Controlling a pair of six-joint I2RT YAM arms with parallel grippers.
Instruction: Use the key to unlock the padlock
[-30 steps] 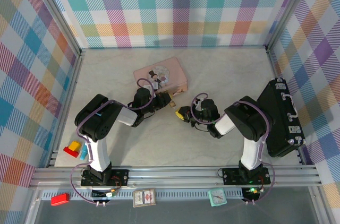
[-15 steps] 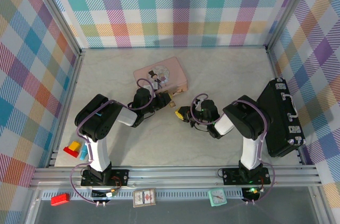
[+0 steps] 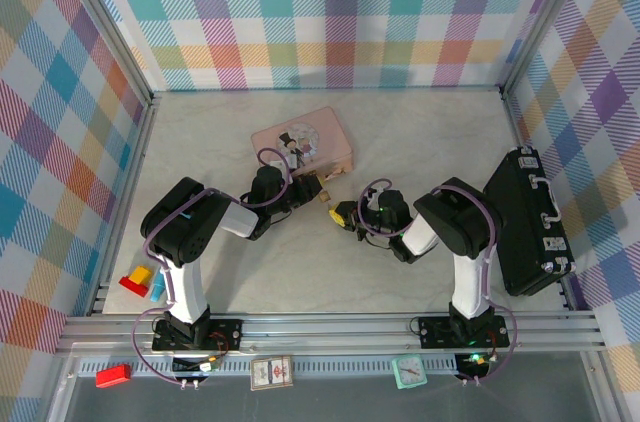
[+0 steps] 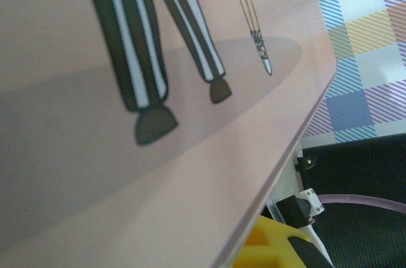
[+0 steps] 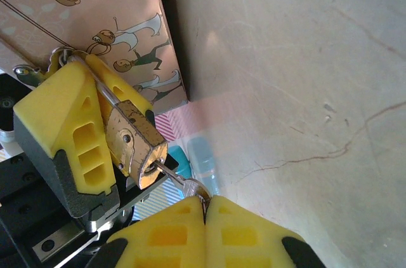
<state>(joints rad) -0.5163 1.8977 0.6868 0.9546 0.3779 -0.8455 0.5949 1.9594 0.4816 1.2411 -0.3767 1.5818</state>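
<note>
Pinching the key (image 5: 184,182) by its bow, right claw (image 5: 206,207) has both yellow pads pressed together on it, with the blade sticking out ahead of the tips. The blade tip sits at or just inside the keyhole on the padlock (image 5: 130,138) end face. Can't tell how deep it is seated.

Left claw (image 5: 95,100) is clamped on the padlock. The thin shackle (image 5: 101,93) is caught between its fingers, the brass body just outside them, keyhole end turned toward the right claw. Reason looks plain: one claw fixes the lock up off the bench (image 5: 304,90) so it can't spin or slide, and the other feeds the key in along the keyhole axis. From above, the two claws meet tip to tip.

Pink tin (image 5: 95,20) lies just behind the left claw, close beside the lock, its latch hooked by the padlock's shackle.

Step in hand, my read: insertion, turn not yet done. The shackle legs are hidden by the fingers, so locked or not can't be confirmed. Next move calls for pushing the key fully home, then twisting the right wrist while the left grip resists. Risks: the thin key tilting or slipping in the pads, or the lock rotating in the left claw.
</note>
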